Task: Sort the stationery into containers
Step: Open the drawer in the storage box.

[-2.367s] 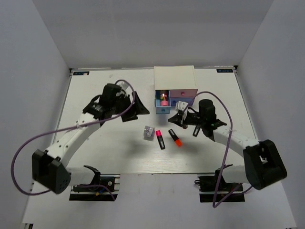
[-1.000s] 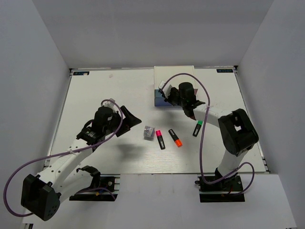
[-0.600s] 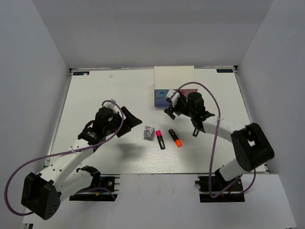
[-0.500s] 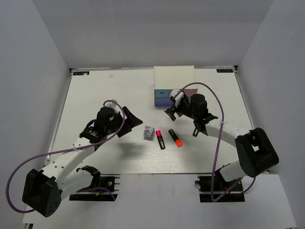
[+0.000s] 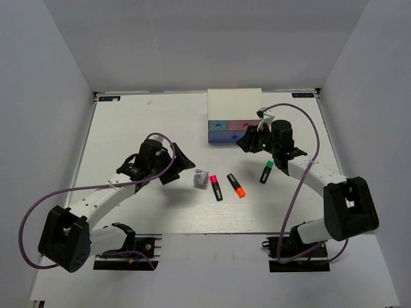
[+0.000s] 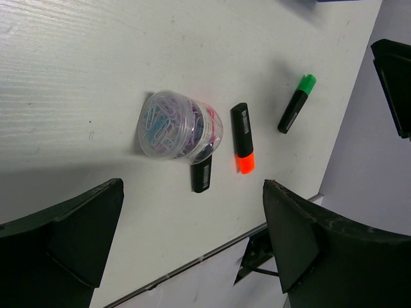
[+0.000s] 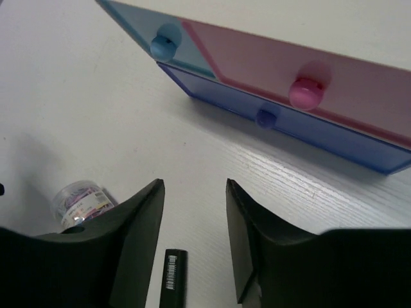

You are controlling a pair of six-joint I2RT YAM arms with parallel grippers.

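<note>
Three short black highlighters lie mid-table: pink-capped (image 5: 216,187), orange-capped (image 5: 236,185) and green-capped (image 5: 266,171). Left of them lies a clear jar of coloured paper clips (image 5: 201,178). The white cabinet (image 5: 234,102) holds the containers, all pushed in: a light blue drawer (image 7: 142,25), a pink one (image 7: 270,61) and a wide blue-violet one (image 7: 321,138). My right gripper (image 5: 247,142) hovers open and empty just in front of the drawers. My left gripper (image 5: 186,163) is wide open, left of the jar (image 6: 181,125) and holding nothing.
The orange highlighter (image 6: 242,146) and green highlighter (image 6: 297,103) show past the jar in the left wrist view. The jar hides most of a third highlighter (image 6: 201,174). The table's near edge runs just beyond them. A black highlighter barrel (image 7: 172,276) lies under my right fingers.
The light blue drawer, open at first, is now shut. My right gripper has moved nearer the drawer fronts and to the right. My left gripper has moved nearer the jar.
</note>
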